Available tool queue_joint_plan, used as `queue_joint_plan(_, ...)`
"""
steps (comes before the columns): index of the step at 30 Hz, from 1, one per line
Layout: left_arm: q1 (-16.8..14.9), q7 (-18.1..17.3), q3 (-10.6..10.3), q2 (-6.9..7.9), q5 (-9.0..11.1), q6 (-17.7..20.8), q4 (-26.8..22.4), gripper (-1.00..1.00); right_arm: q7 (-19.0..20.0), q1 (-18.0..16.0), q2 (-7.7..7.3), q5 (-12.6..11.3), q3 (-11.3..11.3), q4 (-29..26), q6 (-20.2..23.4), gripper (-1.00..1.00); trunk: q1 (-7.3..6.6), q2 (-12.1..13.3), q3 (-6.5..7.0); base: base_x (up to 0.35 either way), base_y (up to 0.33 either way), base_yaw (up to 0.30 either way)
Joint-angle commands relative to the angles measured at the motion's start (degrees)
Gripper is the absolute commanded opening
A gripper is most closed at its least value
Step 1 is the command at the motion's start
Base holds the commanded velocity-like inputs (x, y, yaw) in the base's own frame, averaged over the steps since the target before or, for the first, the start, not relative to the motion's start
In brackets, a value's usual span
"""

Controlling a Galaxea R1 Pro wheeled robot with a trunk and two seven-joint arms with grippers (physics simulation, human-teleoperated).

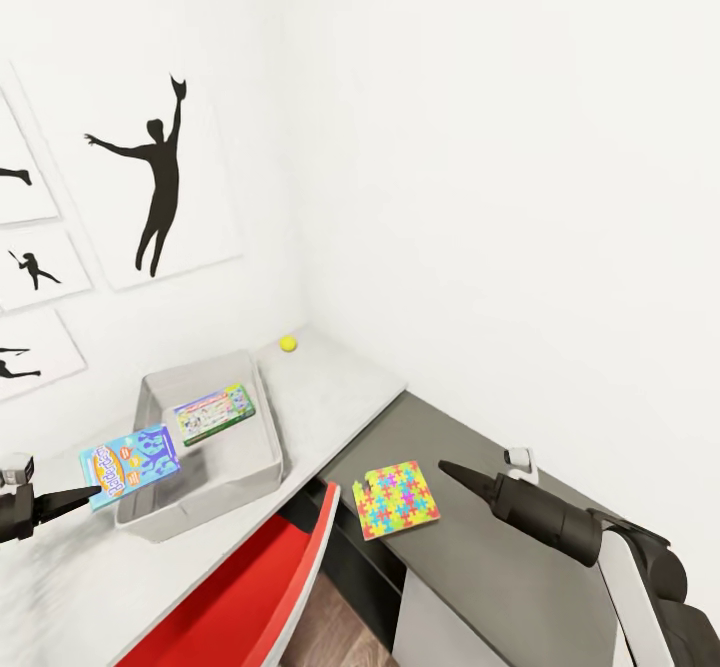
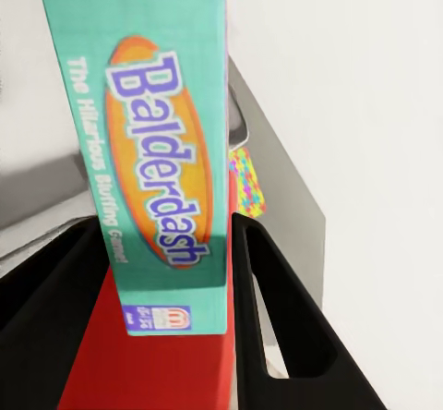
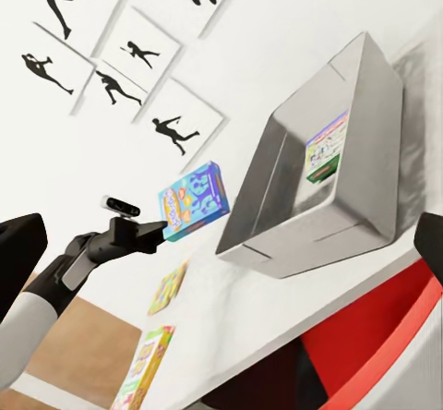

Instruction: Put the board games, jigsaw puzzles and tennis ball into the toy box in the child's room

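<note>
My left gripper (image 1: 90, 493) is shut on a light blue board game (image 1: 130, 462) with an orange oval logo, held just above the near-left rim of the grey toy box (image 1: 262, 417). In the left wrist view the game (image 2: 157, 151) stands between the two black fingers (image 2: 277, 318). A second board game (image 1: 212, 413) with a green edge lies inside the box. The tennis ball (image 1: 288, 343) rests on the white table by the wall corner. A multicoloured jigsaw puzzle (image 1: 397, 499) lies on the dark grey surface, just left of my open, empty right gripper (image 1: 445, 469).
A red chair (image 1: 250, 587) stands under the front edge of the white table (image 1: 330, 387). Silhouette pictures (image 1: 150, 177) hang on the wall behind the box. In the right wrist view two more flat colourful items (image 3: 148, 364) lie on the table beyond my left arm.
</note>
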Motion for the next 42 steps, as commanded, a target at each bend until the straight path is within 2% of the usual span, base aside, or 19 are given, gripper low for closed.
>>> queue_joint_plan(1,-0.05,-0.27,0.01,0.01,-0.05,0.58,0.00,-1.00,0.16,-0.05,-0.01,-0.01,-0.04,-0.01,0.25,1.00,0.04,-0.12,-0.20,0.042,-0.001,0.001)
queue_joint_plan(30,-0.05,-0.27,0.01,-0.08,-0.05,0.63,0.00,-1.00,0.08,-0.04,0.01,0.08,-0.71,-0.01,0.16,1.00,0.04,-0.12,-1.45,0.064,0.000,0.000)
queue_joint_plan(42,-0.05,-0.27,0.01,-0.07,-0.05,0.61,0.00,-1.00,-0.18,-0.04,-0.03,0.08,-0.79,-0.01,0.25,1.00,0.04,-0.12,-2.43,0.035,0.000,0.000)
